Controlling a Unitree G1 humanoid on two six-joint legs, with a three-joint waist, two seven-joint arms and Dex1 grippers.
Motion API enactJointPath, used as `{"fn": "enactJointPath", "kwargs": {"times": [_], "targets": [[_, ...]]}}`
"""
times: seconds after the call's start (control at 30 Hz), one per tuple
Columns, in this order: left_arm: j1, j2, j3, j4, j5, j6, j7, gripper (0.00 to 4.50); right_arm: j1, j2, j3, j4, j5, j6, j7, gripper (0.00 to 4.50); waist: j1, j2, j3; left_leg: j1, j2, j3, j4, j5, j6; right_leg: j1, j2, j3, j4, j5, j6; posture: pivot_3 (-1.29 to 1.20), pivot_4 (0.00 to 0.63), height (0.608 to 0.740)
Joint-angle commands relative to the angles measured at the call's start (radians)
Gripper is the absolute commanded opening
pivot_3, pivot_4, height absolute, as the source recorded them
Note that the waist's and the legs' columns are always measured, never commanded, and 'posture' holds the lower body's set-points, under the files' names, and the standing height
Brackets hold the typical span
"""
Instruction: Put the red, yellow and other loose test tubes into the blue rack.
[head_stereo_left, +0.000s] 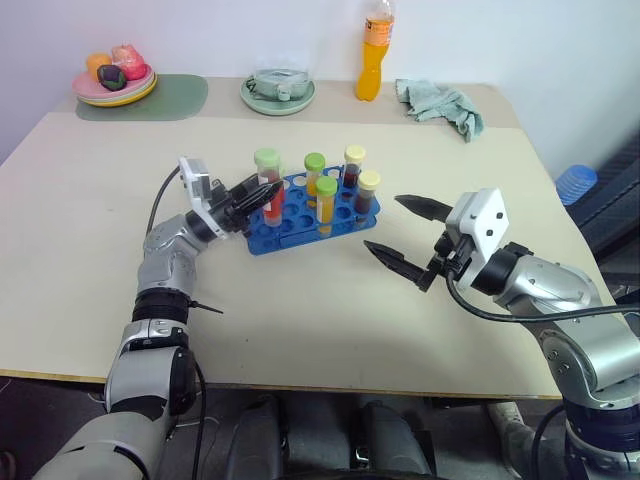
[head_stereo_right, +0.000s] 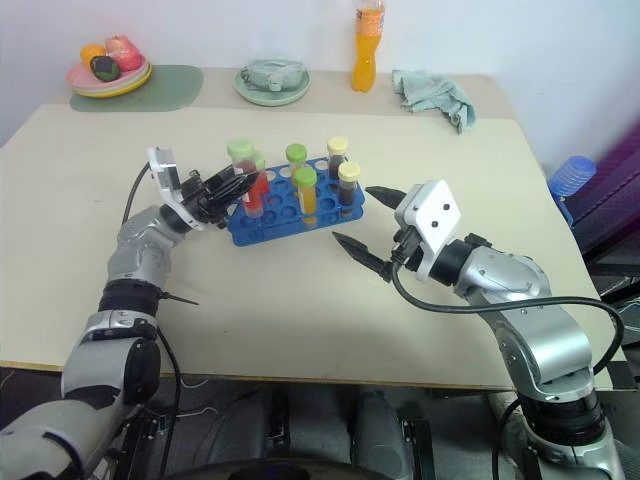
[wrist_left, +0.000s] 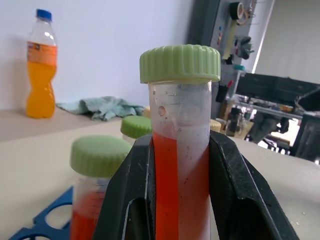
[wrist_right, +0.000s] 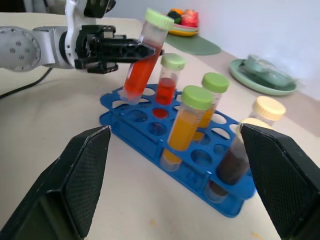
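Standing tubes (head_stereo_left: 327, 200) crowd the blue rack (head_stereo_left: 300, 228); only some of its near holes lie unobstructed.

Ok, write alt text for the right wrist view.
The left gripper holds a green-capped tube of red liquid tilted over the blue rack, its jaws closed on it. The rack already holds five tubes, red, orange-yellow and dark. The right gripper's own black fingers stand wide apart nearest the camera.

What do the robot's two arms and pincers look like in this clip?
Both arms are silver-grey metal with black joint bands and a black cable along each. A white camera block sits on each wrist. The left pincer and right pincer each have two black tapered fingers.
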Motion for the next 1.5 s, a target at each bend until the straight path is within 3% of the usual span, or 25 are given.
{"fn": "enactJointPath", "kwargs": {"times": [0.03,0.4,0.83,1.5], "targets": [[-0.046,-0.001,-0.011,0.034,0.027,-0.063,-0.026,0.78,0.012,0.001,-0.013,-0.026,-0.032,-0.049,-0.01,4.22,0.0,0.0,0.0,0.0,0.0,0.0,0.0,0.0,0.0,0.0,0.0,0.0,0.0,0.0,0.0,0.0,0.15,0.74],[-0.06,-0.033,-0.049,0.094,0.078,-0.136,-0.094,0.78,-0.027,0.018,0.011,-0.006,-0.048,-0.058,-0.006,4.22,-0.002,0.0,0.0,0.0,0.0,0.0,0.0,0.0,0.0,0.0,0.0,0.0,0.0,0.0,0.0,0.0,0.15,0.74],[-0.075,-0.001,-0.038,0.146,0.126,-0.199,-0.022,0.78,-0.008,0.029,0.009,-0.005,-0.054,-0.073,-0.002,4.22,-0.005,0.0,0.0,0.0,0.0,-0.001,0.0,0.0,0.0,0.0,0.0,0.0,0.0,0.0,0.0,0.0,0.15,0.74],[-0.016,-0.036,-0.05,0.16,0.147,-0.259,-0.052,0.78,-0.001,0.024,0.005,-0.007,-0.057,-0.079,-0.006,4.22,-0.017,0.0,0.0,0.0,0.0,-0.001,0.0,0.0,0.0,0.001,0.0,0.0,0.0,0.0,0.0,0.0,0.15,0.74]]}}
